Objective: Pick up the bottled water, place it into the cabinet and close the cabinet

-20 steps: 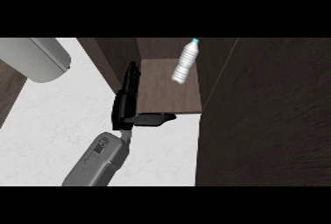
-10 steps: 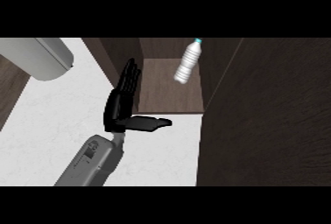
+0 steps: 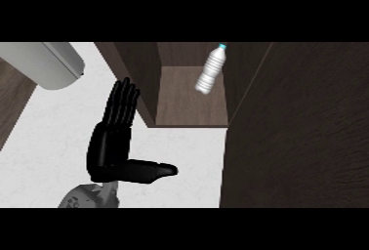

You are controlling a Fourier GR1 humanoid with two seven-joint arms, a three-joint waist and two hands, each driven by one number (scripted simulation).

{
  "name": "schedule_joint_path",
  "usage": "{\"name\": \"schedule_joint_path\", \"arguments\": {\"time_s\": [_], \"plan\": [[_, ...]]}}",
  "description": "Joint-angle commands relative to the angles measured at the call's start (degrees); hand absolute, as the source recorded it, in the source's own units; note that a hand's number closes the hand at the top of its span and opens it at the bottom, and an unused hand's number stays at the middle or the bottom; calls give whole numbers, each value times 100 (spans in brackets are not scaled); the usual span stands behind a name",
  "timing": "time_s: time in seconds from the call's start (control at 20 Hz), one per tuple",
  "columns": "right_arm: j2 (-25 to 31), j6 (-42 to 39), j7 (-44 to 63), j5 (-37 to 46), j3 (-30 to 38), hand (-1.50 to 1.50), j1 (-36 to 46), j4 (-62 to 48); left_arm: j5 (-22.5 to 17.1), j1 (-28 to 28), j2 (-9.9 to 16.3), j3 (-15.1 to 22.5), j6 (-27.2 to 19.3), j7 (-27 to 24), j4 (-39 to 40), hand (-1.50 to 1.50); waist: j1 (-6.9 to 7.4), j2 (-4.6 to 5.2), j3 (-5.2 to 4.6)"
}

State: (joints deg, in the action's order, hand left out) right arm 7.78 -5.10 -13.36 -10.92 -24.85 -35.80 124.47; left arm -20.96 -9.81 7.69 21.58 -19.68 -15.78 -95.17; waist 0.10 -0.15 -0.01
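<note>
You see a clear, whitish bottled water [image 3: 209,73] with a light blue cap, set against the dark brown wood grain of the cabinet [image 3: 296,141]. The cabinet's inner floor is a paler, warmer brown than its walls. Your one visible hand [image 3: 112,144] is glossy black, and the forearm behind it is grey. The bench [image 3: 43,141] is white with faint grey mottling. At the upper left sits a pale grey-white rounded object [image 3: 47,63].

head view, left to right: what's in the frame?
Grey rounded appliance at upper left → open black hand over the white counter → open cabinet's left wall → water bottle inside the cabinet → dark cabinet door at right.
</note>
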Motion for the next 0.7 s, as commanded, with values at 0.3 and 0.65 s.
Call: {"name": "schedule_joint_path", "arguments": {"time_s": [0.3,0.65], "plan": [[318,-148,26,682,-369,-150,341,-208,141,1738,275,845,144,190,-1985,-150,26,-6,0],[1066,-657,607,1121,-936,150,186,455,-178,2873,872,358,509,-333,-2766,-150,84,-23,-11]]}}
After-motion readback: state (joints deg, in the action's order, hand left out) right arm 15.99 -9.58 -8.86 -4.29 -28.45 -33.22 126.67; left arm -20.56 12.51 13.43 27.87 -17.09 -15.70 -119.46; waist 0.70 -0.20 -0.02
